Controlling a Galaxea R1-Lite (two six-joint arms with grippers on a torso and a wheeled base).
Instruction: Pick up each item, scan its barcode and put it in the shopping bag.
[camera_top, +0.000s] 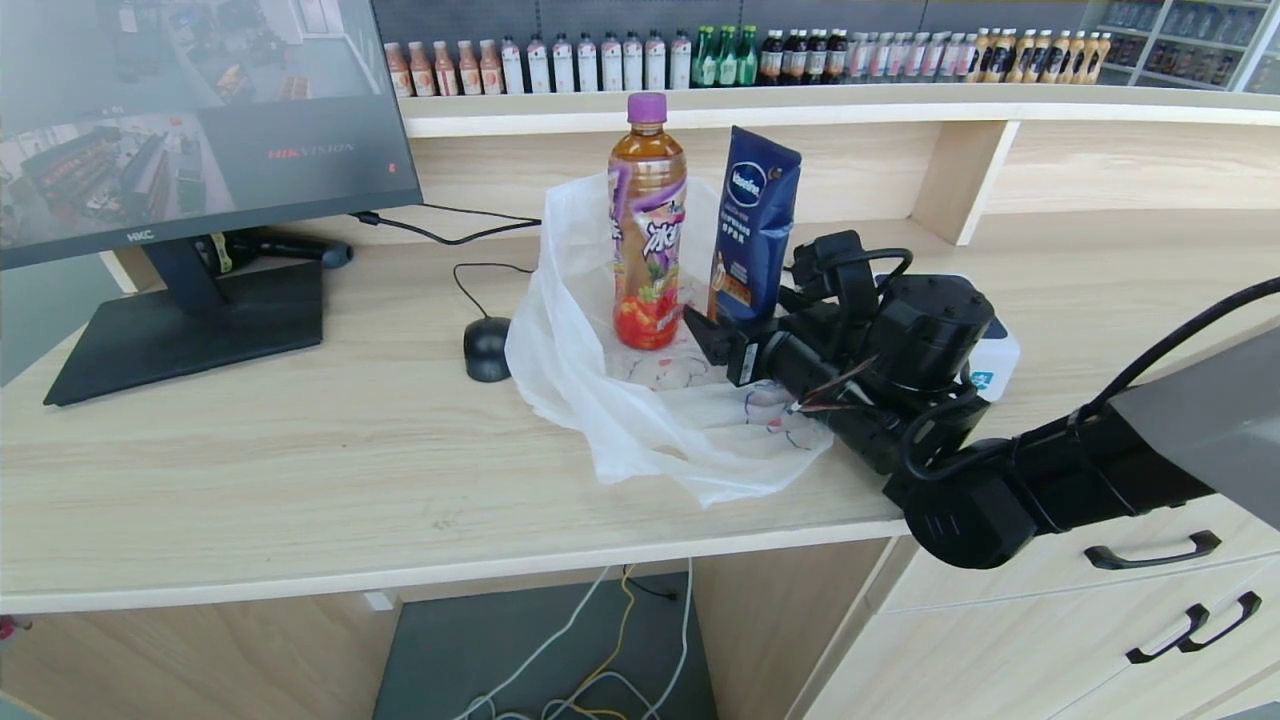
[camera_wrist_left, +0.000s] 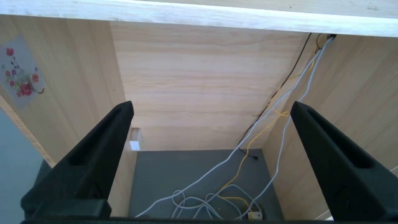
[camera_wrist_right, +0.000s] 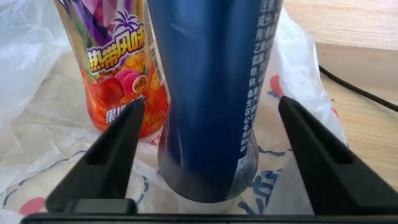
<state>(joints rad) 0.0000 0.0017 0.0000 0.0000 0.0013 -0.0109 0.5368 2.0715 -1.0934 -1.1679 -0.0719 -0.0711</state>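
Head view places the blue tube (camera_top: 755, 225) upright on its cap, on the spread white shopping bag (camera_top: 570, 320), just beside the juice bottle (camera_top: 647, 230). The right gripper (camera_wrist_right: 211, 109) is level with the tube's lower half. Its jaws are wide apart, one on each side of the tube, and neither touches it. The left gripper (camera_wrist_left: 211, 118) hangs below the counter (camera_top: 300, 470), jaws spread wide and empty.

Handling, as judged:
- The tube appears light, with a glossy skin and soft walls that give under pressure.
- Its narrow footing on loose film makes it likely to tip.
- Grip low on the body, just above the cap, where the wall is probably stiffest.
- Close squarely, with moderate force.
- Avoid nudging the bottle or catching the bag film.
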